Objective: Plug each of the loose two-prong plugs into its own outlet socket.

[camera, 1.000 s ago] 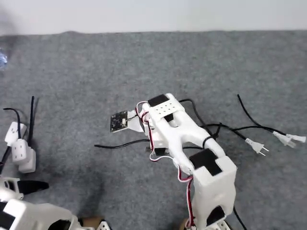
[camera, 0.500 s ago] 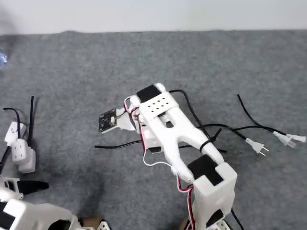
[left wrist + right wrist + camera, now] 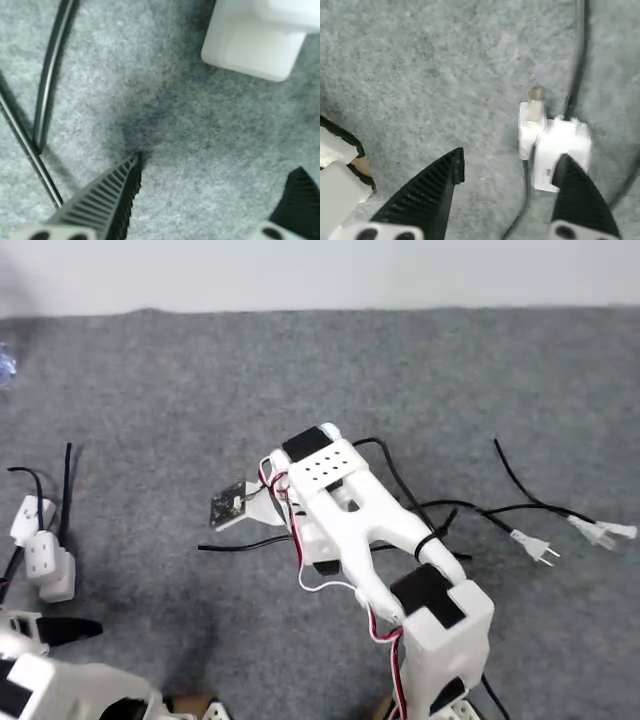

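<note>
My right gripper (image 3: 512, 162) hangs open over the grey carpet. A white two-prong plug (image 3: 555, 150) on a black cable lies by one of its fingers (image 3: 577, 192), ungripped, with a metal prong (image 3: 536, 93) pointing away. In the high view the right arm (image 3: 350, 505) covers that plug at mid-table. Three more white plugs (image 3: 533, 548) (image 3: 603, 531) lie at the right. White outlet sockets (image 3: 47, 566) (image 3: 28, 516) sit at the far left. My left gripper (image 3: 217, 167) is open low over the carpet, a short way from a white socket block (image 3: 255, 40).
Black cables (image 3: 455, 508) loop across the carpet right of the arm, and one cable end (image 3: 235, 543) trails left from under it. More black cables (image 3: 45, 90) run beside the left gripper. Open carpet (image 3: 180, 390) lies toward the back.
The right arm has swung its wrist to the left and slightly toward the near edge. The left arm and the loose plugs at the right have stayed put.
</note>
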Controlling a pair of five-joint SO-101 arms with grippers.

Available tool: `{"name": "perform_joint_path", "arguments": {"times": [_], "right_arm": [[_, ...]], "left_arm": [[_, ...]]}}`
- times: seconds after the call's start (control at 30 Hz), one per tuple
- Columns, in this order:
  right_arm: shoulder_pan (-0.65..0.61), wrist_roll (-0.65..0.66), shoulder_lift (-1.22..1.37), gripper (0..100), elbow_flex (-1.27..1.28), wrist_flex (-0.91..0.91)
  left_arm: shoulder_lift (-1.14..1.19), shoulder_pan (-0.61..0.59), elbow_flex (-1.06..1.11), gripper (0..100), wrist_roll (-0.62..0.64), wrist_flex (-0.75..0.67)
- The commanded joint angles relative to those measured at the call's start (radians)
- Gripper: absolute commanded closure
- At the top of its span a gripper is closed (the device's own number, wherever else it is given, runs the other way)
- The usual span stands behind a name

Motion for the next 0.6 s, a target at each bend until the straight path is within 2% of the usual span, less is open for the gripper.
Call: {"name": "perform_joint_path", "arguments": {"times": [0.0, 0.2, 0.57], "right_arm": [[0.013, 0.002, -0.045, 80.5, 0.052, -0.059], [-0.022, 0.023, 0.013, 78.6, 0.173, -0.214], [-0.018, 0.028, 0.065, 78.3, 0.038, -0.163]], "left_arm": [[0.051, -0.032, 0.058, 57, -0.006, -0.086], [0.051, -0.032, 0.058, 57, -0.006, -0.086], [0.051, -0.031, 0.058, 57, -0.006, -0.086]]}}
